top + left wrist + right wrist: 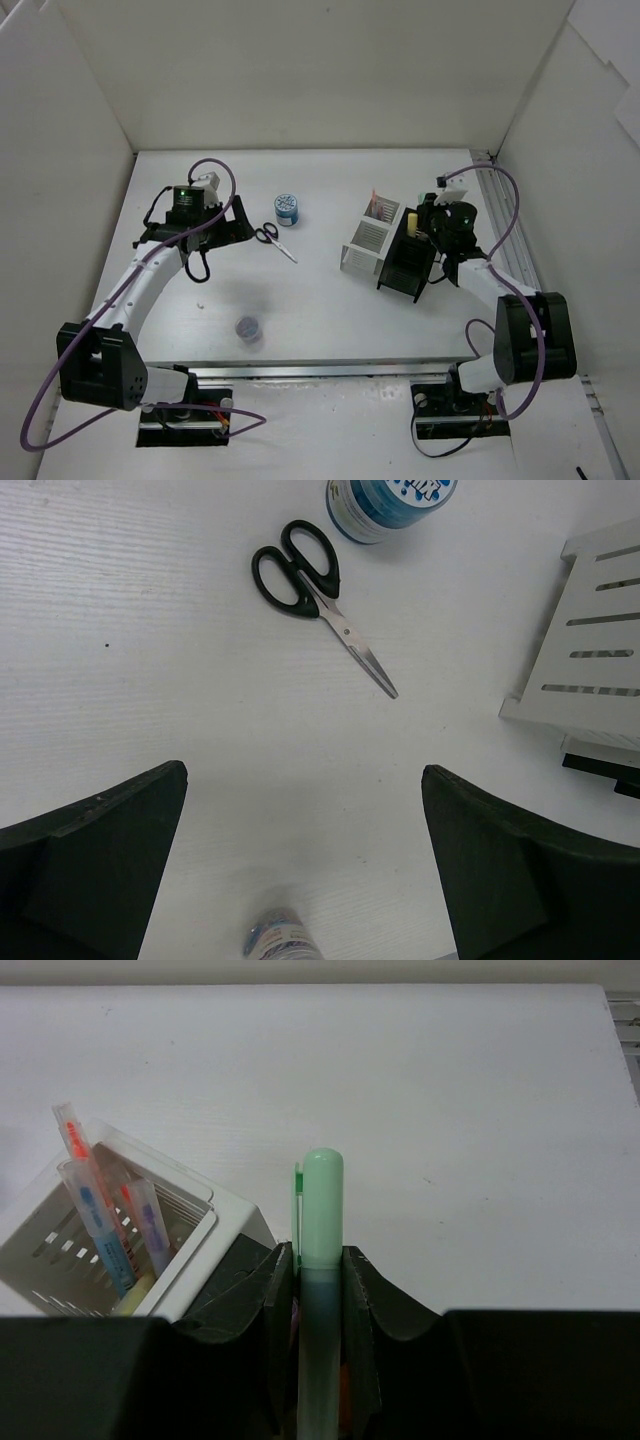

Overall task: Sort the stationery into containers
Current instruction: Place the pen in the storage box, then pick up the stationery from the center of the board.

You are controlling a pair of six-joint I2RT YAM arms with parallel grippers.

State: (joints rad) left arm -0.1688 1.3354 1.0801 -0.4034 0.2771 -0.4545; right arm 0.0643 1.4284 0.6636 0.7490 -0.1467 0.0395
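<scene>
Right claw (320, 1260): pinching green pen (321, 1200), over black holder (405, 265).
Left claw (305, 780): spread, empty, near scissors (320, 605) and tin (385, 505).
Risk: a pen released off-centre may strike the holder's rim and tumble out.
Worktop (330, 300): white, matte, enclosed by white walls.

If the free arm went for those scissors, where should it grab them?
Probably from straight above, across the scissors at the pivot: they lie flat and closed, so that narrow neck fits inside the open left gripper.
</scene>
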